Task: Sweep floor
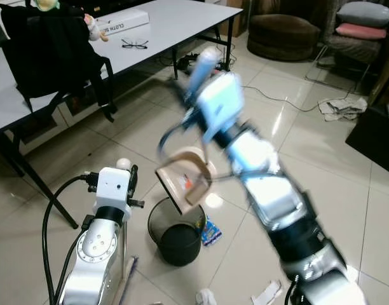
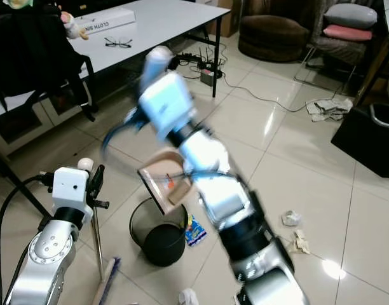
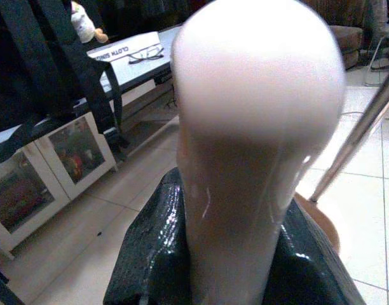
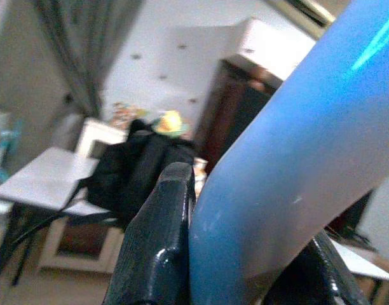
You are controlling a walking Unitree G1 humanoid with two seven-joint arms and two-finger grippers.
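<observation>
The left gripper (image 1: pixel 122 166) has its fingers (image 3: pixel 150 254) clamped around the white broom handle (image 3: pixel 245 146). Beyond it, the right gripper (image 1: pixel 204 63) grips the dustpan's blue handle (image 4: pixel 296 159), holding the tan dustpan (image 1: pixel 185 178) tilted above the black wastebasket (image 1: pixel 177 235). Paper scraps (image 2: pixel 296 238) lie on the tiled floor (image 2: pixel 296 159) before the white counter (image 1: pixel 175 19).

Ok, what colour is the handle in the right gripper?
Blue handle, clearest in the right wrist view.

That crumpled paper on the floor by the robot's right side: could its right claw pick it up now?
Probably not. The right claw is shut on the blue dustpan handle, raised over the black bin, while the crumpled paper lies low on the tiles.
</observation>
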